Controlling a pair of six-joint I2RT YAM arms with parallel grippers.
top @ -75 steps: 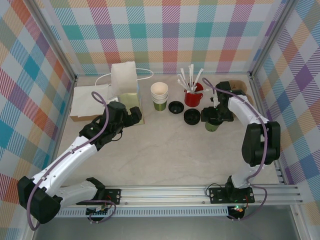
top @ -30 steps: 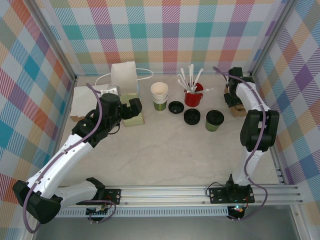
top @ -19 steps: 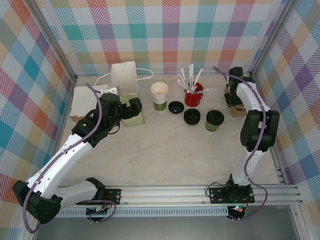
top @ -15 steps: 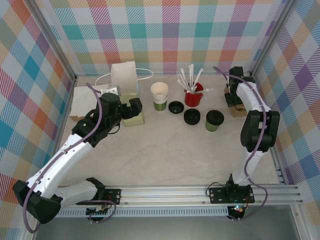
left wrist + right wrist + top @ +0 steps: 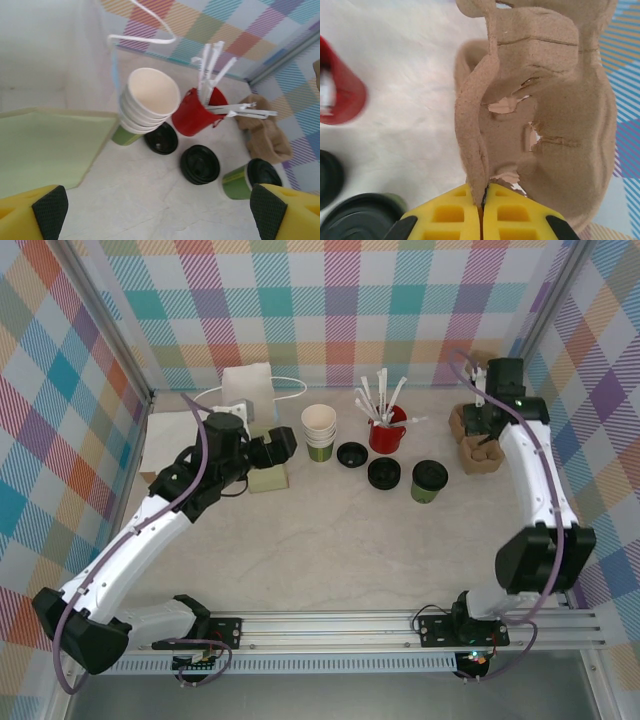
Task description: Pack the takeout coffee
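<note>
The takeout coffee, a pale green paper cup with a black lid on it, stands right of centre on the table; it is also in the left wrist view and at the bottom left of the right wrist view. My right gripper is shut on the edge of a brown pulp cup tray at the far right, apart from the coffee. My left gripper hovers open with nothing between its fingers, left of the cup stack.
A stack of green cups, two loose black lids and a red cup of white sticks line the back. A white bag and a pale green box sit at back left.
The right arm has swung up and back at the far right, with the pulp tray's edge gripped. The left gripper has shifted a little to the right and back.
</note>
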